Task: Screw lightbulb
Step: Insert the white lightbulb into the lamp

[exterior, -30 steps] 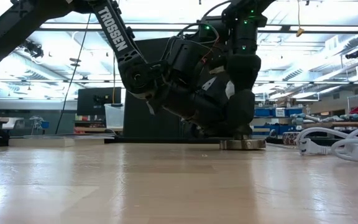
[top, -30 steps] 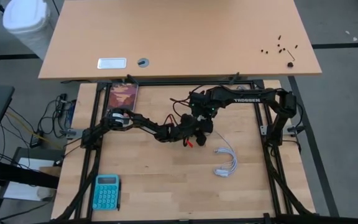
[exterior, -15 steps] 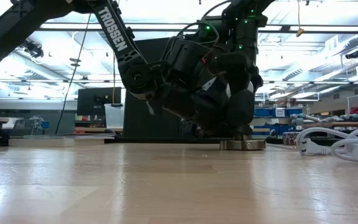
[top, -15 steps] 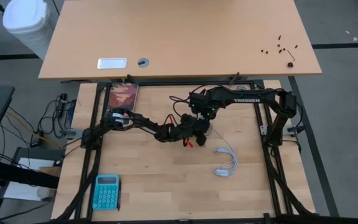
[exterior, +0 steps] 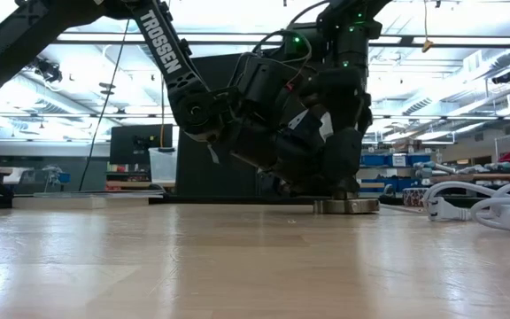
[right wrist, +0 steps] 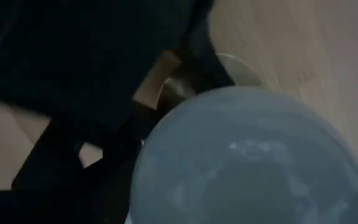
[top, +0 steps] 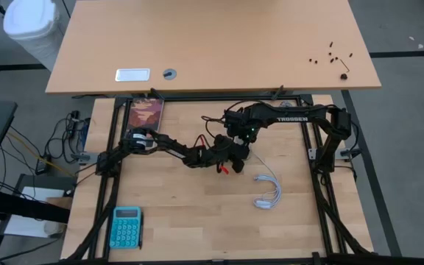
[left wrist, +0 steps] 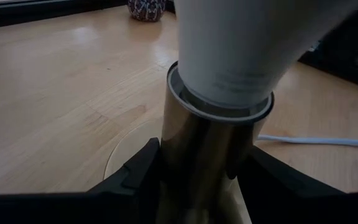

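The lightbulb (left wrist: 229,50) is white and frosted. It stands upright in a dark metal socket tube (left wrist: 207,155) on a round disc base (exterior: 345,206) near the table's middle. My left gripper (left wrist: 204,180) reaches in low and slanting from the table's left and is shut on the tube. My right gripper (exterior: 343,133) hangs straight down over the bulb, whose dome (right wrist: 247,162) fills its wrist view. Both arms' dark bodies hide most of the bulb in the low view. My left gripper pinches the socket's metal tube (left wrist: 185,162) between its two fingers, one on each side, just below the white collar. The fingers come from the table's left, slanting a little downward, and lie across the upright tube. The socket stands on its disc base on the table.
A white cable (top: 267,191) lies coiled to the right of the socket. A teal calculator (top: 126,227) sits at the near left, and a flat picture card (top: 146,114) at the far left. Black frame rails (top: 319,177) border the table.
My right gripper has rolled about its own downward line above the lightbulb without shifting place. My left gripper and the socket have kept still.
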Robot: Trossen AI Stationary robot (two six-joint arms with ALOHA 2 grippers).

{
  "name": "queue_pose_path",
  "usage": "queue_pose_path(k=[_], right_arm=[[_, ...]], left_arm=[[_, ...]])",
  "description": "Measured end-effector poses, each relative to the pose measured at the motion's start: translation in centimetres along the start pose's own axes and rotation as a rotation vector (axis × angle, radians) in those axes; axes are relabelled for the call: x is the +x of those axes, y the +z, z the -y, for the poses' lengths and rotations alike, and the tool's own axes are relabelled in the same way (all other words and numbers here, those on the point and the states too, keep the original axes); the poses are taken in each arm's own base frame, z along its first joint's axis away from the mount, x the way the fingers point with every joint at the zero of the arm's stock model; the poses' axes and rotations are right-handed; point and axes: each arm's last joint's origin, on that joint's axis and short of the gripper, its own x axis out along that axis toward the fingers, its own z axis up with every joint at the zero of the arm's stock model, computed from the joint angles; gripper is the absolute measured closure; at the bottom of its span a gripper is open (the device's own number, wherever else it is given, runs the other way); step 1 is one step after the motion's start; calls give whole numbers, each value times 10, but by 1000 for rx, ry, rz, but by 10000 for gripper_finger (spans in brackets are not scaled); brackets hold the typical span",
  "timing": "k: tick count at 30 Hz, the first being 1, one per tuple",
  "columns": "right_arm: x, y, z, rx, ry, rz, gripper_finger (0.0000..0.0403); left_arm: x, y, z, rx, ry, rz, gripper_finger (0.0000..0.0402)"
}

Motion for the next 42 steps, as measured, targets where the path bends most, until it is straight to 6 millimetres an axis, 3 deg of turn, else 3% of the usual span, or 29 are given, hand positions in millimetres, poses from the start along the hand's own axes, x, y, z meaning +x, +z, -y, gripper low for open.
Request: queue_pose_path(k=[6,15,42], right_arm=[[-15,-9,8,-150,6,-22,46],[-37,-18,26,-283,-6,14,44],[-28,-10,15,-1002,-67,105,31]], left_arm=[[0,0,0,0,-2,-1,224],[0,0,0,11,-3,-2,224],[0,0,1,25,-13,-6,224]])
